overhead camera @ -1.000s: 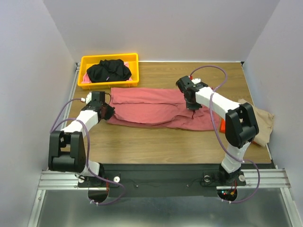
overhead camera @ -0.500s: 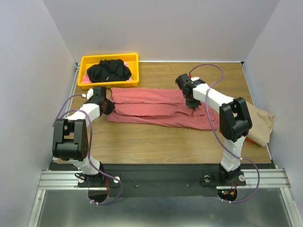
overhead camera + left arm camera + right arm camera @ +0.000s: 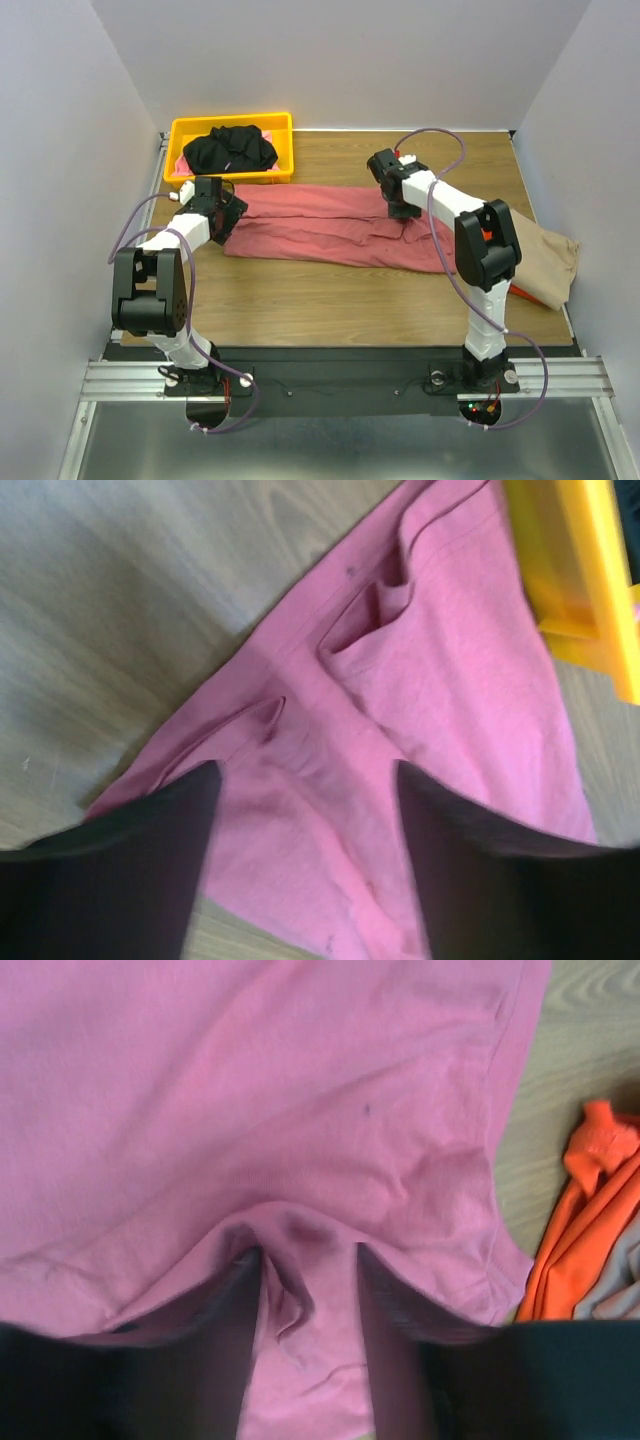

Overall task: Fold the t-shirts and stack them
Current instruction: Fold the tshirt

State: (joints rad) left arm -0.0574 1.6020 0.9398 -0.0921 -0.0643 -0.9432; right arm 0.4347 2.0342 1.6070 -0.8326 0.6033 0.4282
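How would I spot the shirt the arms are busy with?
On the wooden table, look beside the yellow bin. The dusty-red t-shirt lies spread wide across the middle, unlike the black shirt heaped in the bin and the tan shirt at the right edge.

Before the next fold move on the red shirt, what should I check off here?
1. Right gripper pinching a fold of the red t-shirt: not ok, fingers apart and opening.
2. Left gripper gripping it: not ok, fingers apart over flat cloth.
3. Red t-shirt smooth: not ok, wrinkled.
4. Black t-shirt out of the way in the yellow bin: ok.
5. Tan t-shirt separate from the red one: ok.
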